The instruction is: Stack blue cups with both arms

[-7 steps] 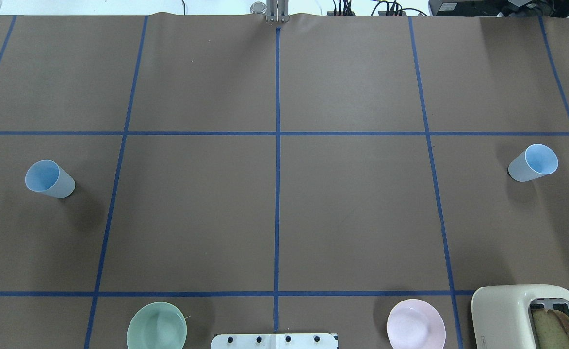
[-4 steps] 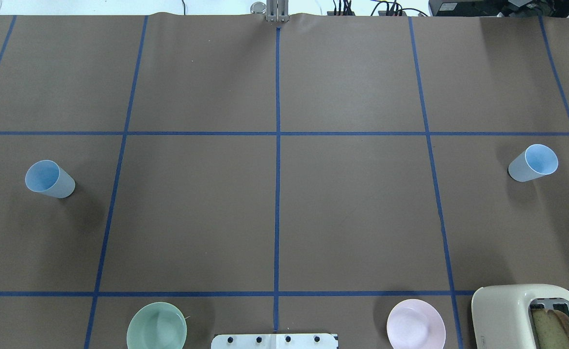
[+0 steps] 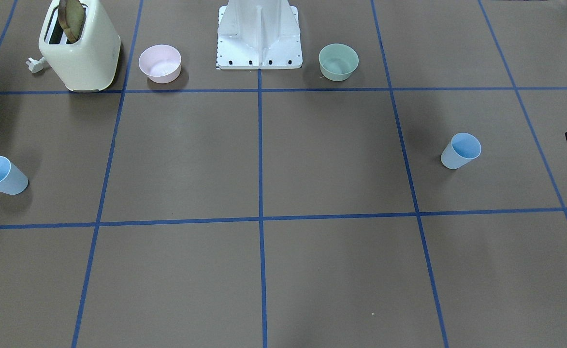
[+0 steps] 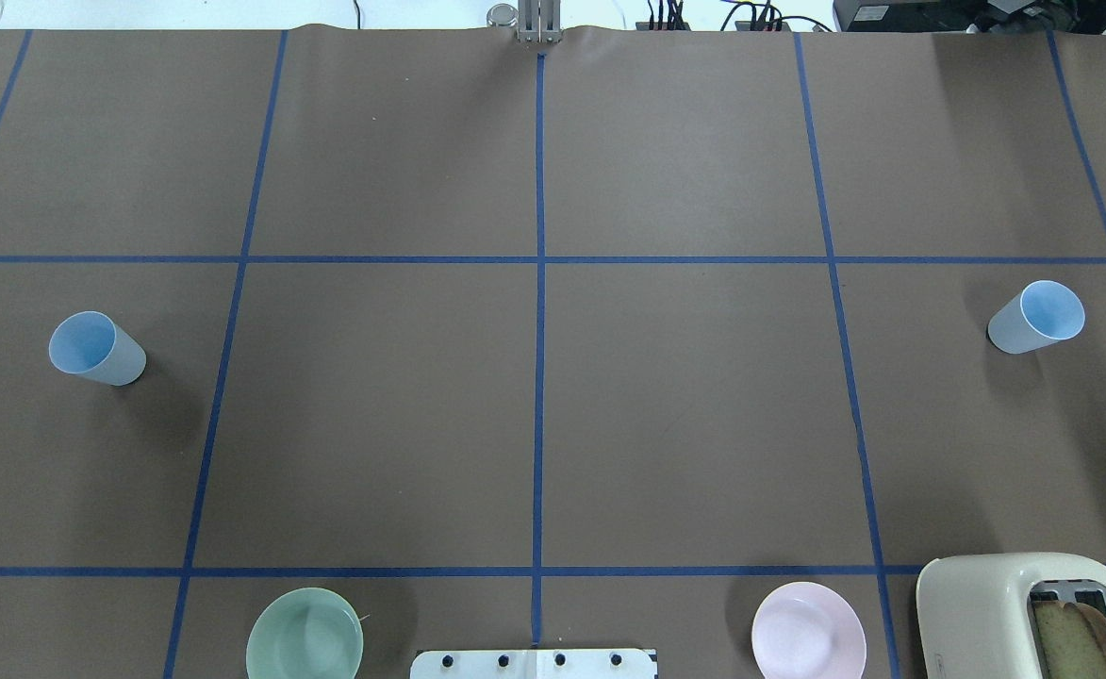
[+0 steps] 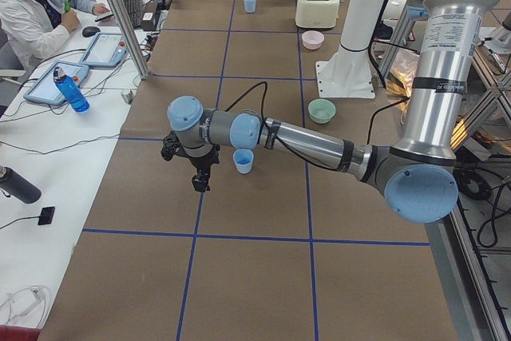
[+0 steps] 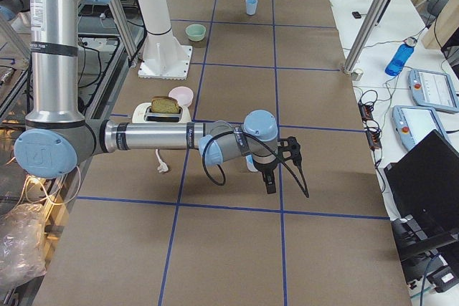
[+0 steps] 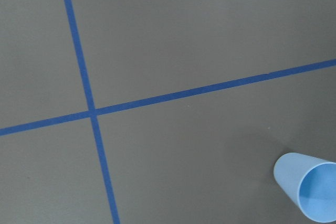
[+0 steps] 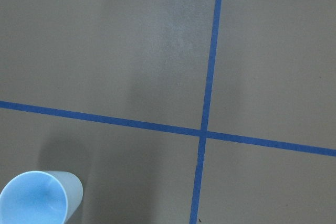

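Two pale blue cups stand upright, far apart. One is on the table's left [image 4: 96, 348], also seen from the front [image 3: 461, 151]. The other is on the right [image 4: 1036, 317], also seen from the front [image 3: 1, 175]. Both arms are outside the overhead view. In the exterior left view, my left gripper [image 5: 200, 183] hangs fingers down beside its cup [image 5: 243, 160], apart from it. In the exterior right view, my right gripper [image 6: 270, 184] hangs close to its cup [image 6: 251, 163], which the wrist mostly hides. Both are open. Each wrist view shows its cup at the bottom edge, left wrist [image 7: 310, 190] and right wrist [image 8: 39, 198].
A green bowl [image 4: 305, 634] and a pink bowl [image 4: 808, 630] flank the white base plate [image 4: 534, 663] at the near edge. A cream toaster [image 4: 1033, 613] with bread stands at the near right. Blue tape lines grid the brown table cover.
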### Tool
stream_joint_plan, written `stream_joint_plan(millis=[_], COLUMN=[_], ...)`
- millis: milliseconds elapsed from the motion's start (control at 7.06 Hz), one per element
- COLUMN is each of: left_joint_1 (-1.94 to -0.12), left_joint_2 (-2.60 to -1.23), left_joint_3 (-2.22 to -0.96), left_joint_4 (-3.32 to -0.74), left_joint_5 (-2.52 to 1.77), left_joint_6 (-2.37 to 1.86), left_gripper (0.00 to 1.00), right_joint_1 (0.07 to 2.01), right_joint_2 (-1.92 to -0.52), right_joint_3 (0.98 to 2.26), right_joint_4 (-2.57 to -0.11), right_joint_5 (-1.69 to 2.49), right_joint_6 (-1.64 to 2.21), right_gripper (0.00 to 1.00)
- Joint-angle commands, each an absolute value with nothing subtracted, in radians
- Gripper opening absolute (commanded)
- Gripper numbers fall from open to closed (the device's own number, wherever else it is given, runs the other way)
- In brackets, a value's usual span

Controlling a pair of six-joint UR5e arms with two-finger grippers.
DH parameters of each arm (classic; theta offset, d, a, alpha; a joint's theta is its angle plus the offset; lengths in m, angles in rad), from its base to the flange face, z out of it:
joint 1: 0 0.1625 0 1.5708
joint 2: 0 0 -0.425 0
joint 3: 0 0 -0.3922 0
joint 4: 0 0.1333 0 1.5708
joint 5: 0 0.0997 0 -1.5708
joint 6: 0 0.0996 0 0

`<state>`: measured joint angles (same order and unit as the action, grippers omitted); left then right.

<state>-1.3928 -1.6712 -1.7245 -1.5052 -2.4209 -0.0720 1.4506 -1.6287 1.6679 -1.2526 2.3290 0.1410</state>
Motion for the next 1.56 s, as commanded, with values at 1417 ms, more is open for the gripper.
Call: stream_joint_plan(millis=[1417], left_joint_1=[-1.066], left_joint_2=[-1.555], left_joint_3=[-1.733], left_joint_4=[-1.963], left_joint_5=[-2.379], left_joint_6=[-0.655], left_gripper=[0.93], right_joint_1=[1.258], right_joint_2=[-1.554], right_joint_3=[1.608], right_joint_4=[-1.215], right_joint_5=[2.376], right_joint_6=[0.319], right_gripper=[1.00])
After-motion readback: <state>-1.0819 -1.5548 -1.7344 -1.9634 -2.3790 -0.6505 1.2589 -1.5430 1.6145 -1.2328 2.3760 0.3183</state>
